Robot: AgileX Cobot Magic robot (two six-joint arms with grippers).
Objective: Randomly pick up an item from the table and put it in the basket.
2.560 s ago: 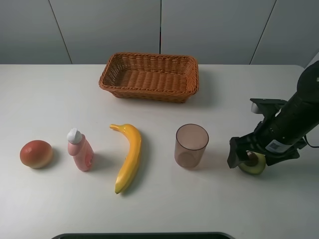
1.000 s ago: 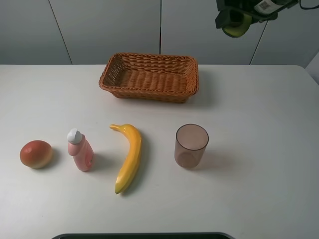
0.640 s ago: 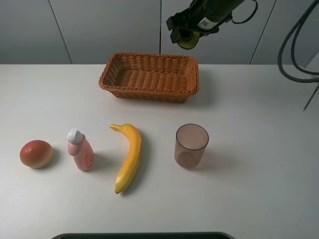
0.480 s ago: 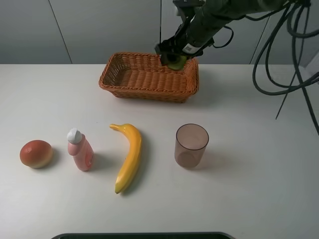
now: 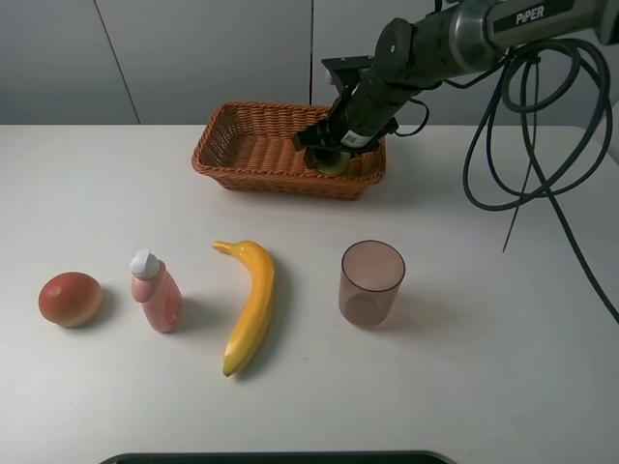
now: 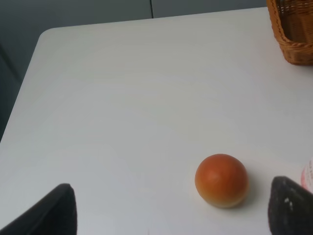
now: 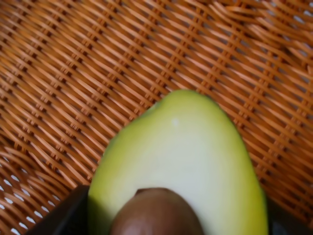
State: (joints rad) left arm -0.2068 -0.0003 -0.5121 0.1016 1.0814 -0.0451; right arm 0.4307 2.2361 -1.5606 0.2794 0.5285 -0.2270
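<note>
Avocado (image 7: 181,147) pinched by right end effector (image 5: 331,155) inside basket (image 5: 251,145), mostly hidden overhead; left end effector (image 6: 173,209) spread.

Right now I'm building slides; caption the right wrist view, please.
Right gripper holding the halved avocado close over the woven floor of the basket.

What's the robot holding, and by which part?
The right gripper holds the halved green avocado by its sides near the brown pit; the left gripper holds nothing.
</note>
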